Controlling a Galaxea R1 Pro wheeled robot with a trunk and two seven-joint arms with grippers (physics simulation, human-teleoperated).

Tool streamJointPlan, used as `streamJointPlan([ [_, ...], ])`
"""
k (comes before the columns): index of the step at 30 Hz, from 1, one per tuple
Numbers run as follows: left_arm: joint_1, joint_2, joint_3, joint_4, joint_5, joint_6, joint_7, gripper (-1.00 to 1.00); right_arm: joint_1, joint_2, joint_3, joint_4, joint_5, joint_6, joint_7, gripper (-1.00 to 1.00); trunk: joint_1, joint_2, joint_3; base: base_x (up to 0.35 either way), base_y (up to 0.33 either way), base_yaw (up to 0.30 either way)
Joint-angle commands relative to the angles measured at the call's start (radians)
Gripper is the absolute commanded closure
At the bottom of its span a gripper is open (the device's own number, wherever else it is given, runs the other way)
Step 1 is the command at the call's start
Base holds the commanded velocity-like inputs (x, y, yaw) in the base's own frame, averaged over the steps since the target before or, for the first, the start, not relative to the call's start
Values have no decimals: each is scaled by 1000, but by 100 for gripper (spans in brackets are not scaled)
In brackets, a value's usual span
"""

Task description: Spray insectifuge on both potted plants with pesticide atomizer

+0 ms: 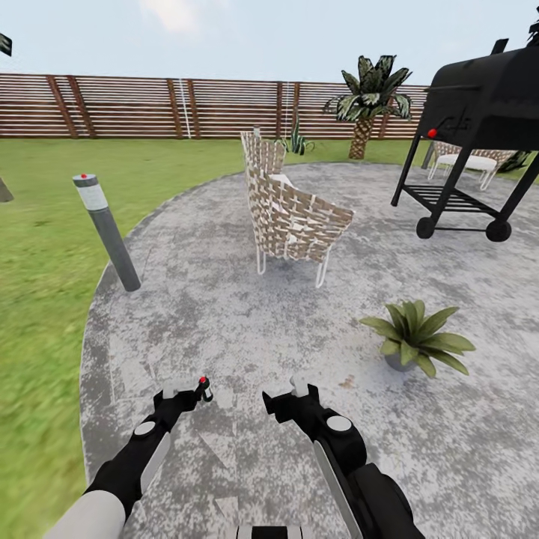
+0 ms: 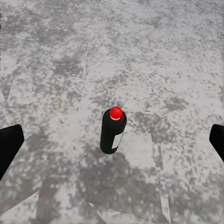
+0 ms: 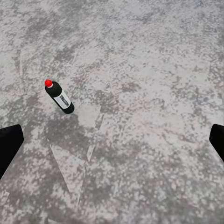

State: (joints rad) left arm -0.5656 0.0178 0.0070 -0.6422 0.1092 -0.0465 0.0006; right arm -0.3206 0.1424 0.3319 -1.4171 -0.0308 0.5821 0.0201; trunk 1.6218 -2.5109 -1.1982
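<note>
Atomizer (image 2: 113,131) upright, below open left end effector (image 2: 112,140)

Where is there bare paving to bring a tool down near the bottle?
The bottle stands alone on the grey paving, bare on all sides, with the left tool spread wide above it. Open paving also runs from the bottle to the wicker chair. It is tighter toward the potted plant, ahead of the right tool.

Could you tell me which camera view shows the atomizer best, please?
The left wrist view: the atomizer stands upright, centred and largest, on the paving. The right wrist view shows it smaller, off to one side. In the head view it is tiny, by the left tool.
</note>
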Motion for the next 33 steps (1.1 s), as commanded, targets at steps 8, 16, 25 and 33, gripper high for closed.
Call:
streamJointPlan([
  [8,0,3,0,1,10,-3,1,-100,0,0,-1,-6,-3,5,1,-100,0,0,-2,172,0,0],
  [16,0,3,-2,0,10,-3,1,-100,0,0,-1,-6,-3,5,1,-100,0,0,-2,97,0,0],
  [25,0,1,-3,0,10,-3,1,-100,0,0,-2,-8,-3,5,1,-100,0,0,-2,10,-15,0],
  [33,0,1,-3,0,10,-3,1,-100,0,1,-2,-8,-3,5,1,-100,0,0,-3,1,-10,-66],
])
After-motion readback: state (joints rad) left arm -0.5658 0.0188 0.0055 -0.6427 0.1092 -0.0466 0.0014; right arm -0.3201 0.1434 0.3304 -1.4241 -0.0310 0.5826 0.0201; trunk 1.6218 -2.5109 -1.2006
